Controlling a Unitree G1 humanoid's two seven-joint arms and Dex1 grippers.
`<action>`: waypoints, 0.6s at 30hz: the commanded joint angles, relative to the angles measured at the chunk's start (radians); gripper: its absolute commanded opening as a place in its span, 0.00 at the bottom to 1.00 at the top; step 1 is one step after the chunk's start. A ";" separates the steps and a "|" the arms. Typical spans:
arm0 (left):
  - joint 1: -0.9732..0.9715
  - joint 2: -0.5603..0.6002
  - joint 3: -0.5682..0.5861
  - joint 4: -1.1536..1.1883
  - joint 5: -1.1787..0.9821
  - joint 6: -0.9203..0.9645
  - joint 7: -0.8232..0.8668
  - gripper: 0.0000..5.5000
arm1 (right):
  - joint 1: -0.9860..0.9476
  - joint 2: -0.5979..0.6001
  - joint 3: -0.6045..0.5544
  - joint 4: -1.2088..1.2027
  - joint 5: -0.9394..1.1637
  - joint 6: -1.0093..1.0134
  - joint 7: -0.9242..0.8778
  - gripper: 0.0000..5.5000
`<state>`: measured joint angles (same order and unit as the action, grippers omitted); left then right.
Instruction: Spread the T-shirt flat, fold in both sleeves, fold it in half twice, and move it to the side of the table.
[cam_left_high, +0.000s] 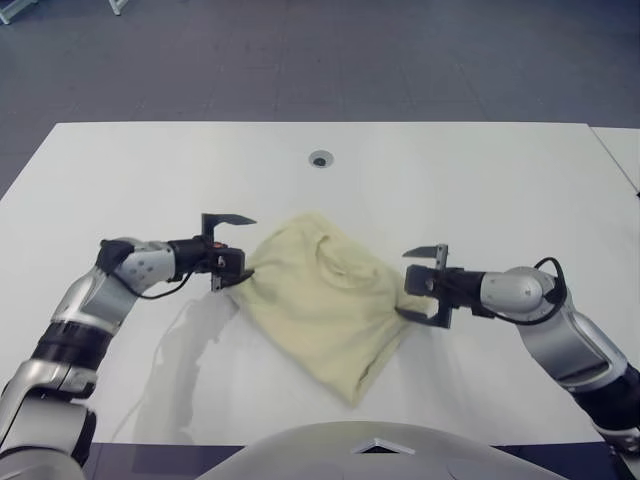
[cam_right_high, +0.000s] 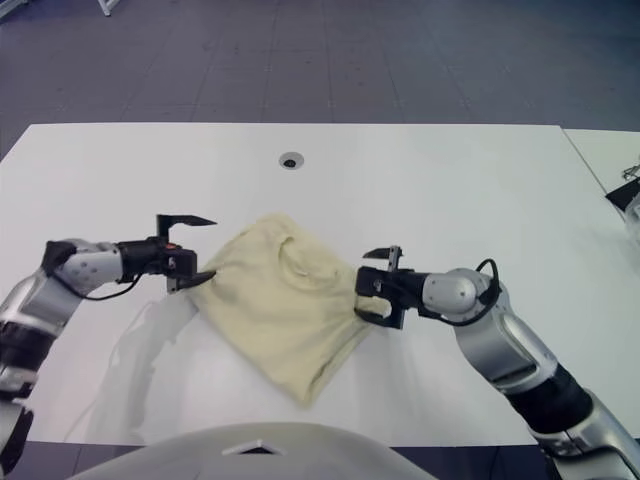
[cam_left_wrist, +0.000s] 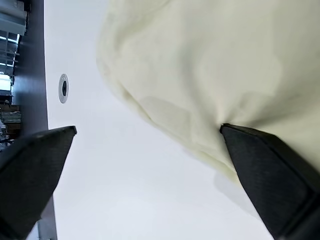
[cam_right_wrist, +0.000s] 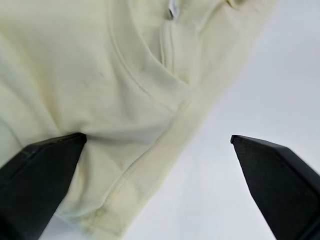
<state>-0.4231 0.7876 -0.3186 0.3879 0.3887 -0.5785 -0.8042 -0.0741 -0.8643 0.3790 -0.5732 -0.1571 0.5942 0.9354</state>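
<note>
Both the left claw (cam_left_high: 232, 252) and right claw (cam_left_high: 410, 283) gape against the folded T-shirt (cam_left_high: 325, 300), so closing could pinch several layers, leaving it bunched.

text: none legible | labels: none | numbers: none | signs: none

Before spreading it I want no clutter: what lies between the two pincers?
Just the folded pale yellow T-shirt on the white table, spanning from the left pincer to the right pincer, both open at its edges; the eye views show this.
</note>
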 joint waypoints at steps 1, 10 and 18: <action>-0.287 -0.164 -0.173 0.367 0.194 -0.142 0.076 0.98 | 0.015 0.020 -0.004 -0.097 0.049 0.100 0.013 0.98; -0.636 -0.442 -0.393 0.842 0.451 -0.202 0.433 0.98 | -0.228 0.126 -0.201 -0.261 0.273 0.460 -0.008 0.98; -0.704 -0.420 -0.389 0.939 0.448 -0.116 0.561 0.98 | 0.068 -0.035 -0.269 -0.301 0.227 0.187 -0.050 0.98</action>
<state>-1.1060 0.3431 -0.7150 1.3049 0.8345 -0.7110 -0.2462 -0.1122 -0.8769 0.1348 -0.8548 0.0853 0.8592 0.9047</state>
